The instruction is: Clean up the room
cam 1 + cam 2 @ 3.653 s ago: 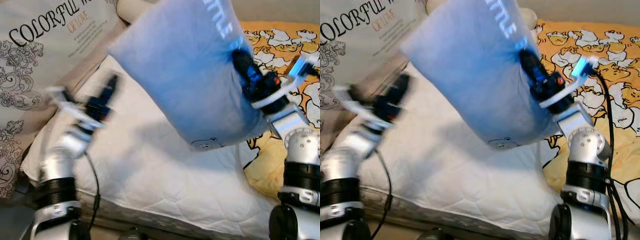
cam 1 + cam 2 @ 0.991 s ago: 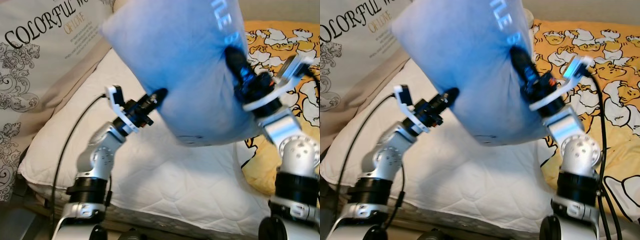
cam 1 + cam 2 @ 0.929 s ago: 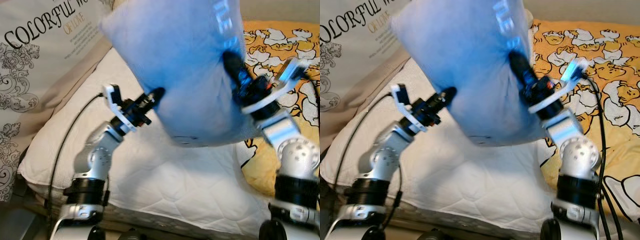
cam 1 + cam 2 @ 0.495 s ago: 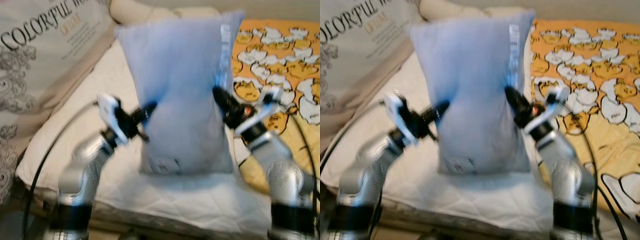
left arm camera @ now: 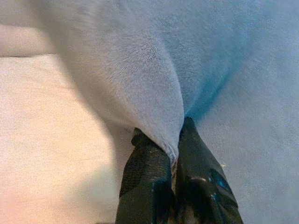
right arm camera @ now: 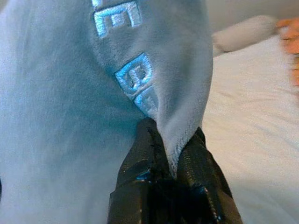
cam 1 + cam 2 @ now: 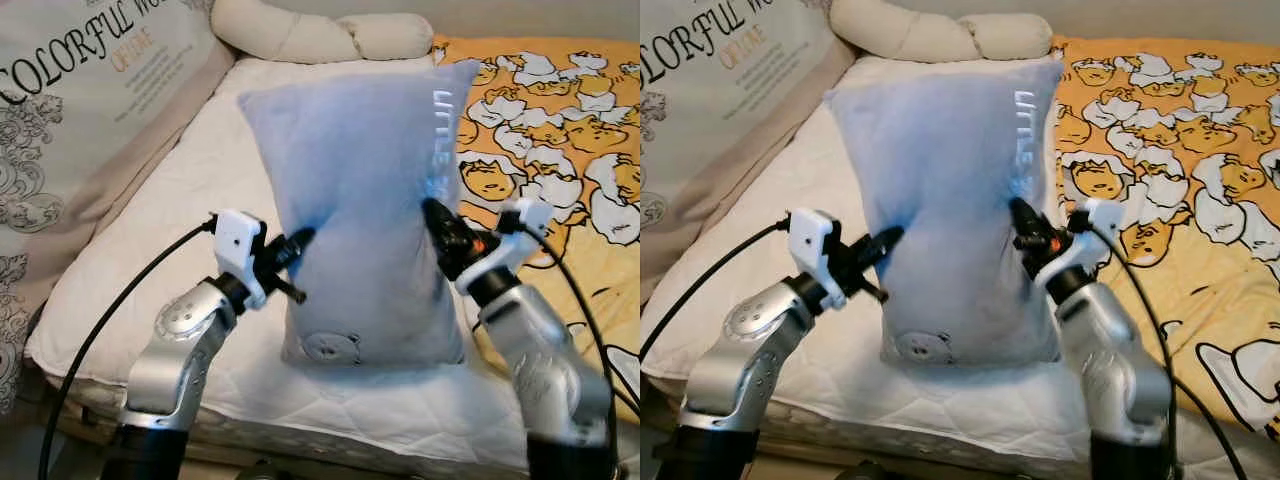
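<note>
Two end effectors, L & R, pinch blue pillow over bed; I'd lower, then release.

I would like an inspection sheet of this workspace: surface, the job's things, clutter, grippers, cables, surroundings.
Surface: white quilted mattress, orange cartoon-print sheet on its right part.
Job's things: light blue pillow with embroidered letters, held on end on the mattress.
Clutter: cream bolster at the far end.
Grippers: left gripper pinches the pillow's left edge; right gripper pinches its right edge.
Cables: black cable along the left arm.
Surroundings: printed cushion at left.
</note>
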Robot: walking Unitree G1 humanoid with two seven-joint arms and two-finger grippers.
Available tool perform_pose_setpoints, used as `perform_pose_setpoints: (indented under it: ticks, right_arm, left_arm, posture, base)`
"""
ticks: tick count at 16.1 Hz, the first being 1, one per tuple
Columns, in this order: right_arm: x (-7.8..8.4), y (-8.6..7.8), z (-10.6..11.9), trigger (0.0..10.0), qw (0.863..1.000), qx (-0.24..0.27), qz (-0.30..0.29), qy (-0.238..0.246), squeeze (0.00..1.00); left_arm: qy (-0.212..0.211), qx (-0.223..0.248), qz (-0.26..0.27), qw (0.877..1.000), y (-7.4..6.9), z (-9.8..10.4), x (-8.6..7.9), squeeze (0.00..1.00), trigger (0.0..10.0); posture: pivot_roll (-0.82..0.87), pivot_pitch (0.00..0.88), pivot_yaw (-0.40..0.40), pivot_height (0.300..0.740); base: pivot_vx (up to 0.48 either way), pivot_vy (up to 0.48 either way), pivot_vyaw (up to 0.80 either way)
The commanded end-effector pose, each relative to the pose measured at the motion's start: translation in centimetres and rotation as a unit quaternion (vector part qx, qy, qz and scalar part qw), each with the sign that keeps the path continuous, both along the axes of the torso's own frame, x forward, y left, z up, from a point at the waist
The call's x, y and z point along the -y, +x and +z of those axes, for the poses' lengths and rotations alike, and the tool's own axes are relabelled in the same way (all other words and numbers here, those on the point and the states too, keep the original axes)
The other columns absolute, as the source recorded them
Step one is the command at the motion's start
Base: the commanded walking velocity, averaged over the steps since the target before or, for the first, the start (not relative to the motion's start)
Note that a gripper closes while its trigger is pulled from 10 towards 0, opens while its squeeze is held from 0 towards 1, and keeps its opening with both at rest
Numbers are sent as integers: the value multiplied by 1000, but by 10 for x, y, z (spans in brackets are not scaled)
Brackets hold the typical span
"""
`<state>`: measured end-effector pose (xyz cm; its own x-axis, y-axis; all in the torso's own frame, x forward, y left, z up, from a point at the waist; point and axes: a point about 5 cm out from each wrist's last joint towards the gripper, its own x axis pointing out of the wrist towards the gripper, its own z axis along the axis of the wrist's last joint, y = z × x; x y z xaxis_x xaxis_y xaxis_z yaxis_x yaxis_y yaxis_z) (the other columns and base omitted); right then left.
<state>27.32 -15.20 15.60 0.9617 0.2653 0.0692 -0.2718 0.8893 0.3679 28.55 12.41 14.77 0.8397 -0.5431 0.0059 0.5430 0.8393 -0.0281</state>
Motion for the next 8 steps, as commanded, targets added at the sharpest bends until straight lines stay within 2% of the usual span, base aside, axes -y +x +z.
perform_pose_setpoints:
  ticks: [1,2,3,4,8]
  right_arm:
    - [3,-3,2,0,999,4,-48,-25,0]
    - [8,-2,-2,0,995,-10,-77,-62,0]
    - [11,-3,-6,4745,991,-20,-92,-94,0]
    - [11,-5,-8,10000,989,-24,-97,-106,0]
    - [9,-7,-9,10000,988,-32,-105,-108,0]
  left_arm:
    - [22,35,49,998,7,16,-10,0,0]
    - [30,44,54,997,8,21,-8,0,0]
    - [34,57,60,996,7,24,-7,0,3098]
    - [29,36,82,996,8,22,-5,0,10000]
    - [45,31,97,994,8,19,-4,0,10000]
  posture:
    - [-8,0,83,740]
    - [-19,0,93,740]
    - [-23,0,97,740]
    - [-24,0,98,740]
    - [-14,0,85,740]
  base:
    - [0,0,0]
    - [0,0,0]
    - [0,0,0]
    - [0,0,0]
    - [0,0,0]
